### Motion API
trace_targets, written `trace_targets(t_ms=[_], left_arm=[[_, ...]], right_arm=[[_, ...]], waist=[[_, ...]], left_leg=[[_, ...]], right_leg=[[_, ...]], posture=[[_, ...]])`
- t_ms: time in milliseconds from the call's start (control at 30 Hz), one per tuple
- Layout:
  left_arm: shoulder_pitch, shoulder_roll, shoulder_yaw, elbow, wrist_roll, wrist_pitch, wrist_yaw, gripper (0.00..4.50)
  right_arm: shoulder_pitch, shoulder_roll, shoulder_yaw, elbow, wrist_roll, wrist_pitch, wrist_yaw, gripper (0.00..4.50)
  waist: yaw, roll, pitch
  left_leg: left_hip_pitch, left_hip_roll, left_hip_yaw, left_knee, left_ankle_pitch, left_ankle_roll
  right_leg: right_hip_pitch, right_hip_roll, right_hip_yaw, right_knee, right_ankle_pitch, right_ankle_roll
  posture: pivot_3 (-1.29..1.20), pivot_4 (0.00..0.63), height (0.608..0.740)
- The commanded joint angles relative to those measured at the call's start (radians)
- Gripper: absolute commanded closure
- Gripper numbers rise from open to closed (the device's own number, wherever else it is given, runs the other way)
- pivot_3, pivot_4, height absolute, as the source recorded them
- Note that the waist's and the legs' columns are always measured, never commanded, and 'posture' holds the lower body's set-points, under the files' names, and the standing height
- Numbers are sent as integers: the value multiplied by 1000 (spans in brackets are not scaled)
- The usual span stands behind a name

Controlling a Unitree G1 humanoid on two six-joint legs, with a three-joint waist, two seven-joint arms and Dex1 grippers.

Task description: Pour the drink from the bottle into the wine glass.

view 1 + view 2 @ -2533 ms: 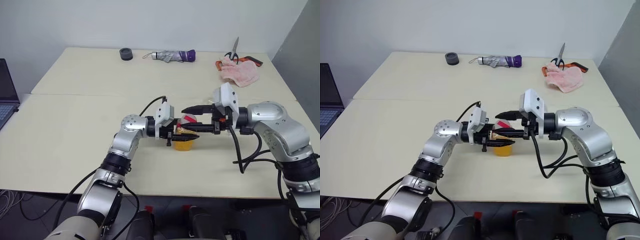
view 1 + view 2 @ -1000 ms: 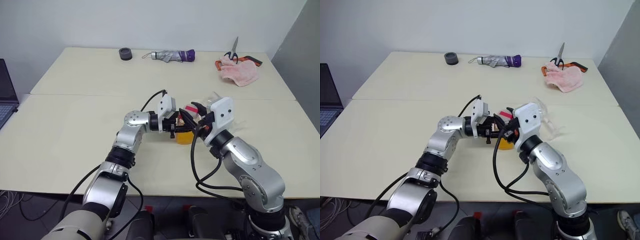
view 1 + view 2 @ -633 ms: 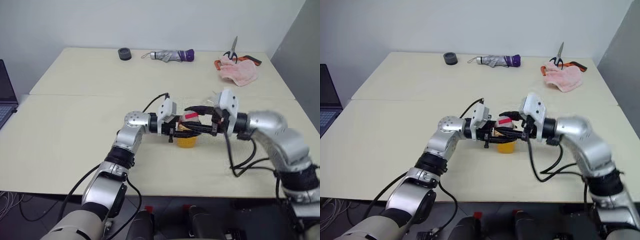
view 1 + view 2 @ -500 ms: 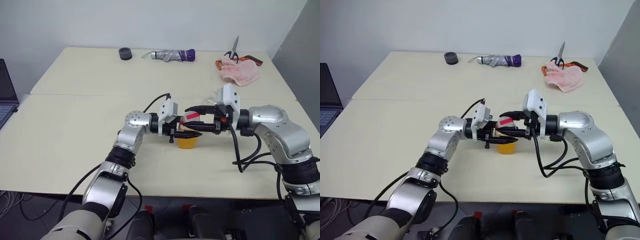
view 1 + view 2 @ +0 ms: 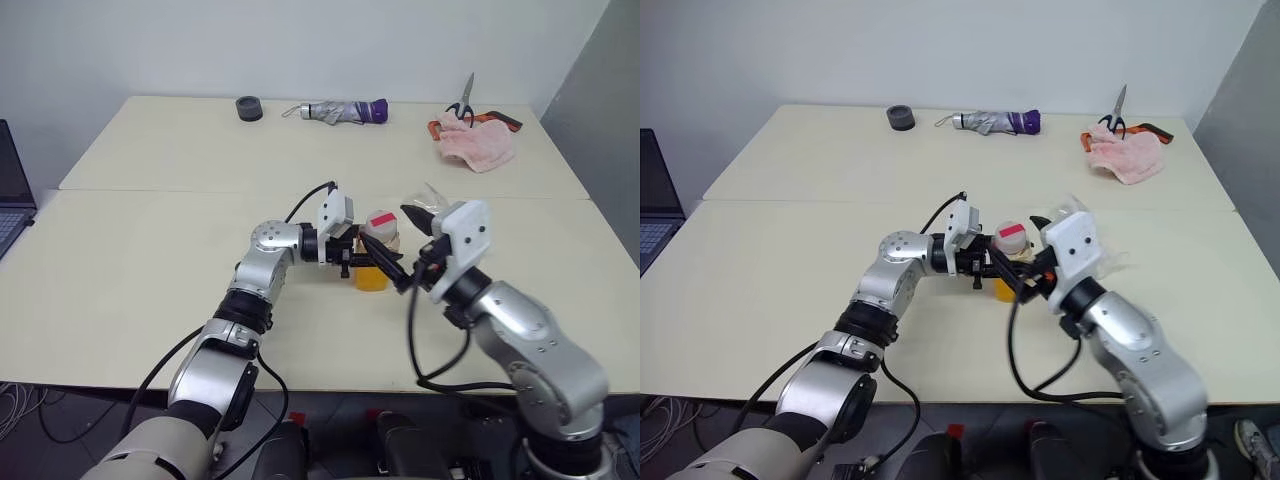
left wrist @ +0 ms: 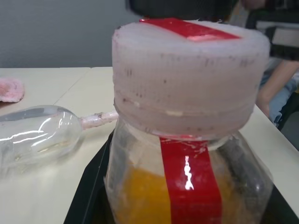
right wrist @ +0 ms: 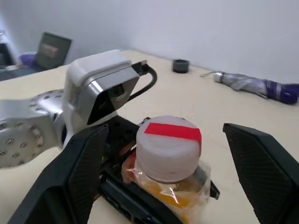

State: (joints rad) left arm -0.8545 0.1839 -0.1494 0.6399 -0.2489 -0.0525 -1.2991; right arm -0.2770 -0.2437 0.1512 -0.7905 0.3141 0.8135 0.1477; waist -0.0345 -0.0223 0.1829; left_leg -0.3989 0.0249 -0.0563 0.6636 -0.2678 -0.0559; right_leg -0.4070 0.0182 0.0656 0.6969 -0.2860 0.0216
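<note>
Orange-yellow drink (image 7: 180, 190) sits in the lower part of the bottle (image 5: 376, 250), which is held upright in the air above the middle of the cream table (image 5: 130, 270). Its cap (image 7: 168, 147) is on, pale pinkish-white with a red strip of tape running over the top and down the side. The left gripper (image 5: 362, 258) reaches in level from the robot's left and has its two black fingers clamped tight on the bottle's body, just under the cap. The right gripper (image 7: 168, 172) is right by the bottle too, with its jaws spread wide to either side of the cap and not touching it, so it's got nothing in its grasp. The wine glass (image 6: 42, 135) is lying on its side on the table just beyond the bottle, bowl and stem both down flat. Way at the back edge there's a folded umbrella (image 5: 345, 110), a dark roll of tape (image 5: 251, 107), a pink cloth (image 5: 475, 145) and scissors (image 5: 466, 100).
</note>
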Motion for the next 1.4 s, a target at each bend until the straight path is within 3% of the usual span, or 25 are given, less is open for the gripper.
trace_targets(t_ms=[33, 333, 467, 600, 633, 767, 967, 1067, 1167, 1300, 1367, 1400], left_arm=[[-45, -8, 12, 8, -2, -37, -8, 2703], [-52, -11, 13, 30, 8, -67, -10, 2703], [-49, -7, 15, 27, 11, -70, -3, 2703], [-44, -4, 15, 19, 11, -67, -1, 2703], [-41, -2, 14, 16, 10, -66, -1, 2704], [-37, 3, 11, 9, 9, -60, -7, 2704], [-36, 19, -2, -7, 9, -58, -55, 2715], [-30, 31, -9, -17, 15, -67, -75, 2733], [-22, 31, -6, -29, 12, -63, -68, 2735], [-10, 33, -2, -47, 9, -53, -55, 2738], [-1, 36, -3, -60, 8, -47, -52, 2738], [3, 37, -3, -66, 7, -43, -51, 2738]], right_arm=[[-19, 17, 28, -19, -51, -10, -46, 300], [-28, 69, 56, 33, -109, -42, -69, 300], [-27, 83, 57, 52, -119, -63, -63, 1174], [-26, 84, 63, 73, -121, -97, -44, 2591], [-25, 81, 70, 81, -121, -110, -32, 2608], [-37, 33, 76, 136, -68, -212, 119, 2607], [-267, -282, -10, 463, 147, -291, 770, 2607], [-389, -361, -4, 630, 157, -284, 915, 2607], [-409, -368, -11, 674, 148, -300, 935, 2607], [-354, -323, -86, 608, 167, -304, 829, 1153], [-286, -306, -132, 474, 200, -268, 747, 577], [-251, -298, -152, 399, 223, -239, 705, 523]], waist=[[1, 0, 0], [1, 0, 0], [1, 0, 0], [1, 0, 0], [0, 0, 0], [0, 0, 0], [-1, 1, 1], [-1, 1, 1], [0, 1, 1], [1, 1, 1], [3, 1, 1], [3, 1, 1]], left_leg=[[0, 0, 0, 0, 0, 0], [-1, 0, 0, 0, 0, 0], [-1, 0, 0, 0, 0, 0], [-1, 0, 0, 0, 0, 0], [-1, 0, 0, 0, 0, 0], [-1, 0, 0, 0, 0, 0], [0, -1, 1, 1, 0, 1], [1, 0, 0, -1, 0, 1], [0, 1, -1, -1, 0, 1], [-1, 0, 0, -1, 0, 1], [-1, 0, 0, 0, 0, 1], [-1, 0, -1, 0, 0, 1]], right_leg=[[0, 0, 0, 0, 0, 0], [0, 0, 0, -1, 0, 0], [0, 0, 0, -1, 0, 0], [0, 0, 0, -1, 0, 0], [0, 0, 0, -1, 0, -1], [0, 0, 0, -1, 0, 0], [1, -1, 0, -1, 1, 0], [1, 0, -1, -1, 1, -1], [1, 1, -2, -1, 0, -2], [1, -1, -2, -1, 0, -2], [0, -2, -1, -1, 0, -1], [0, -2, -1, -1, 0, -1]], posture=[[0, 150, 740], [0, 150, 740], [0, 150, 740], [0, 150, 740], [0, 150, 740], [0, 150, 740], [0, 150, 740], [0, 150, 740], [0, 150, 740], [0, 150, 740], [0, 150, 740], [0, 150, 740]])
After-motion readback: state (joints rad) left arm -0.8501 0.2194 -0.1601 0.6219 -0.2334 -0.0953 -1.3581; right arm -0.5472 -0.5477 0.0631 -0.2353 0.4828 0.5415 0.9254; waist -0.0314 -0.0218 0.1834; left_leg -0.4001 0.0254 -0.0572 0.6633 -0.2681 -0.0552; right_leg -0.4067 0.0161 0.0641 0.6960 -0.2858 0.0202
